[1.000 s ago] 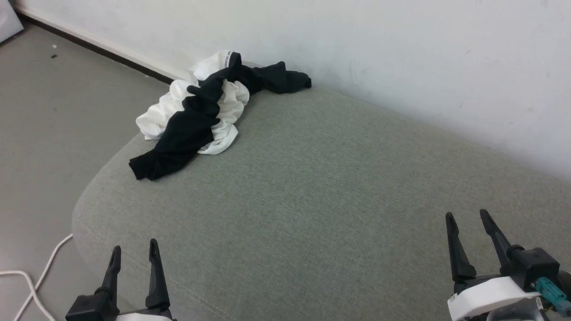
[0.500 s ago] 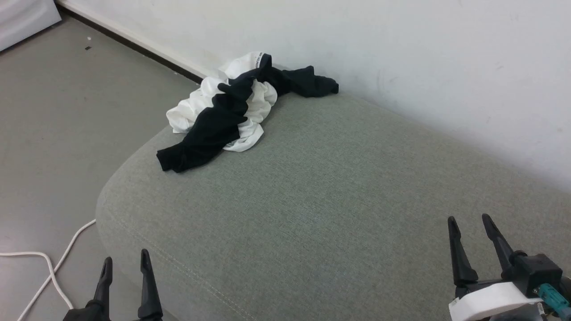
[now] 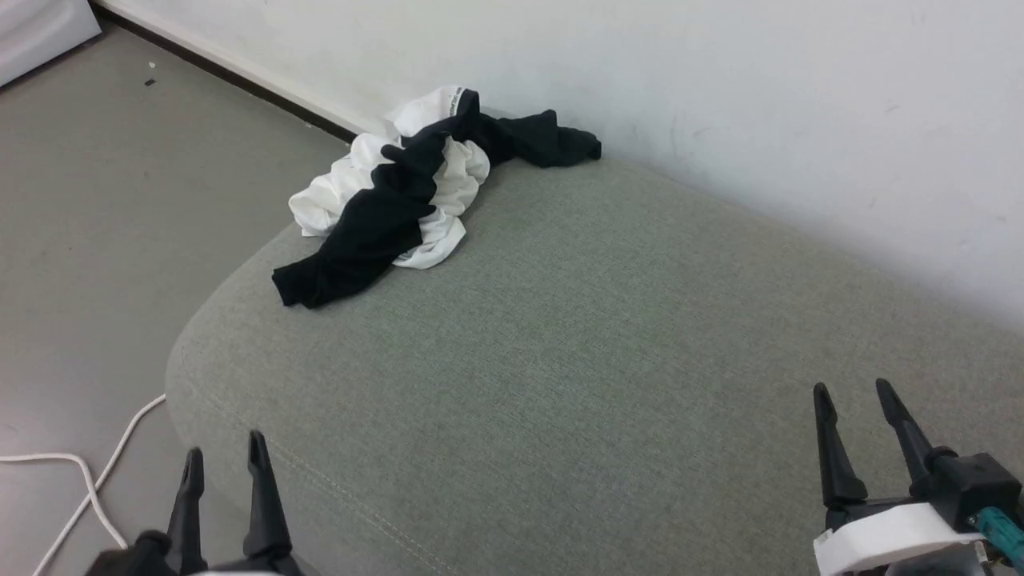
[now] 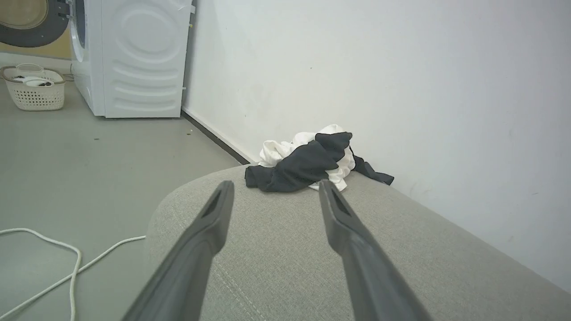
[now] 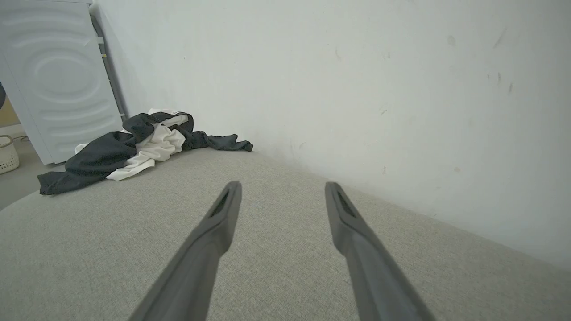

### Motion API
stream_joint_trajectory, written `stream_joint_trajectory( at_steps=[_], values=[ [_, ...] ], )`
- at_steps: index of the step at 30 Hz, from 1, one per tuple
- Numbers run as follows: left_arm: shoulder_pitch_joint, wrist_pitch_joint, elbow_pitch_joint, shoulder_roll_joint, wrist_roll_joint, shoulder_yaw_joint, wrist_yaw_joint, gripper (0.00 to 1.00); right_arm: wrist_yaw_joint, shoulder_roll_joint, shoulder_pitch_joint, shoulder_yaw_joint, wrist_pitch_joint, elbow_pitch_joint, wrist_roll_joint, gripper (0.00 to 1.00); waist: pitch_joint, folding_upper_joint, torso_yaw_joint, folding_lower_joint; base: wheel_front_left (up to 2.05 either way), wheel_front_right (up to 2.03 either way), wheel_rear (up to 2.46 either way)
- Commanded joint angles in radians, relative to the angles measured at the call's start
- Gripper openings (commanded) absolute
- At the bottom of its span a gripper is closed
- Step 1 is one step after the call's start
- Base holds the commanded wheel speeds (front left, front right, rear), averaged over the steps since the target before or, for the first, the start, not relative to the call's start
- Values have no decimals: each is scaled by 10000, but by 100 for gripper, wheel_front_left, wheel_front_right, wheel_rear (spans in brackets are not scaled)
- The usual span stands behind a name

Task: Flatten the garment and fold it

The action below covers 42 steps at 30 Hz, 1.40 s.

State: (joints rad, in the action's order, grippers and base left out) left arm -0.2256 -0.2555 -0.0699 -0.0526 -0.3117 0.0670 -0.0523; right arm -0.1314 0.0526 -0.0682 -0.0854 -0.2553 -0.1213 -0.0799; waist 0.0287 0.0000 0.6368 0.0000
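Lately the head camera and the grippers have shifted: garment [image 3: 376,224] lies crumpled at the bench's [image 3: 560,360] far corner by the wall [image 3: 720,80], left gripper [image 3: 224,445] and right gripper [image 3: 851,386] spread, empty, well apart from it, so flattening looks unstarted.

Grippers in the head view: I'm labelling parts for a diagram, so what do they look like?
The left gripper and right gripper each have two long, dark, tapering fingers on a black base. The right one's wrist has a white shell and a teal connector.

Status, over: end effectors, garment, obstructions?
Left end effector open, empty. Right end effector open, empty. Garment crumpled at far corner of cushion, untouched. Cable on floor, off the path.
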Motion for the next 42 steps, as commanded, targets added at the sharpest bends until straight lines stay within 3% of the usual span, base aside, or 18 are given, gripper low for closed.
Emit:
stream_joint_trajectory(
  at_steps=[1,8,12,18,27,42],
  values=[
    [211,51,-327,24,-227,-77,86,100,7,-24,-28,-45,39,98,66,100,-98,0,-32,0,0,0,0],
    [2291,2140,-2269,-911,-450,-256,360,100,7,-24,167,-208,362,758,235,100,-742,0,-219,0,0,0,0],
    [4269,3299,-2275,-1569,-558,19,274,100,7,-24,332,-295,608,1280,422,100,-1245,0,-431,0,0,0,0],
    [7232,4628,-621,-2510,-781,78,523,100,7,-24,643,-282,1230,2392,886,100,-2144,0,-906,0,0,0,0],
    [10144,6175,2922,-4395,-1000,12,1403,100,7,-24,933,-53,2388,4395,1580,100,-3406,0,-1878,0,0,0,0],
    [11321,7488,5779,-5124,-2378,-554,1799,100,7,-8,1195,242,3675,6439,2663,100,-5329,0,-2907,0,0,0,0]
  ],
)
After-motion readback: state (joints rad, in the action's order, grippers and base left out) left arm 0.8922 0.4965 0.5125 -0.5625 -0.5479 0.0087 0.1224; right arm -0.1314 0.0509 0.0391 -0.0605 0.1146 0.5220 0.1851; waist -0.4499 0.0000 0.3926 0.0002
